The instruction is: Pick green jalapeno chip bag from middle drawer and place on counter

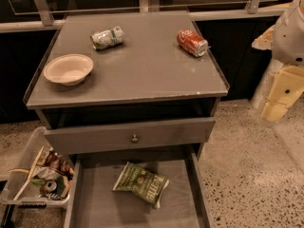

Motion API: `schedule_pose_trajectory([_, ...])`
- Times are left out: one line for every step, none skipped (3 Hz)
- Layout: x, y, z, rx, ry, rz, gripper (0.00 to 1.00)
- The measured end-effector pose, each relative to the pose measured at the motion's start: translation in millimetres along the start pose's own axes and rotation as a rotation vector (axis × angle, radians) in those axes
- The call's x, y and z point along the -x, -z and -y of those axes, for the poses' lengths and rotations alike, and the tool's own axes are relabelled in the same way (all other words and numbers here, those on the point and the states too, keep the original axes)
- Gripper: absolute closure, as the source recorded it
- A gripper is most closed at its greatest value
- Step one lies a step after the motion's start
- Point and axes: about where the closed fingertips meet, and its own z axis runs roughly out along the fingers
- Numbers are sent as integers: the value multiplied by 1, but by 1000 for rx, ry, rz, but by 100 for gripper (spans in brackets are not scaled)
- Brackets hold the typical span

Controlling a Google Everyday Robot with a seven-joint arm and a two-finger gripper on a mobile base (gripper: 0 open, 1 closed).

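The green jalapeno chip bag (141, 183) lies flat on the grey floor of the open middle drawer (95, 205), near its back and a little right of centre. The counter (147, 70) is the grey tabletop above it. My gripper (278, 101) hangs at the right edge of the view, off the side of the cabinet, well above counter height. It is well apart from the bag and holds nothing that I can see.
On the counter stand a white bowl (69, 69) at the left, a crushed green-and-white can (107, 37) at the back and a red can (192, 42) at the back right. The knobbed drawer (134, 138) juts out above the middle drawer. A clear bin of wrappers (40, 177) sits on the floor at the left.
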Motion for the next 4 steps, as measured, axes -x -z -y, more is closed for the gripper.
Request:
schedule_pose_trajectory([0,0,0,0,0,0,0])
schedule_pose_trajectory([1,-16,-8,6,-9,-10,0])
schedule_pose_trajectory([3,-51,-27,50,-13,7,0])
schedule_pose_trajectory([4,-89,-49,86,-2,72,0])
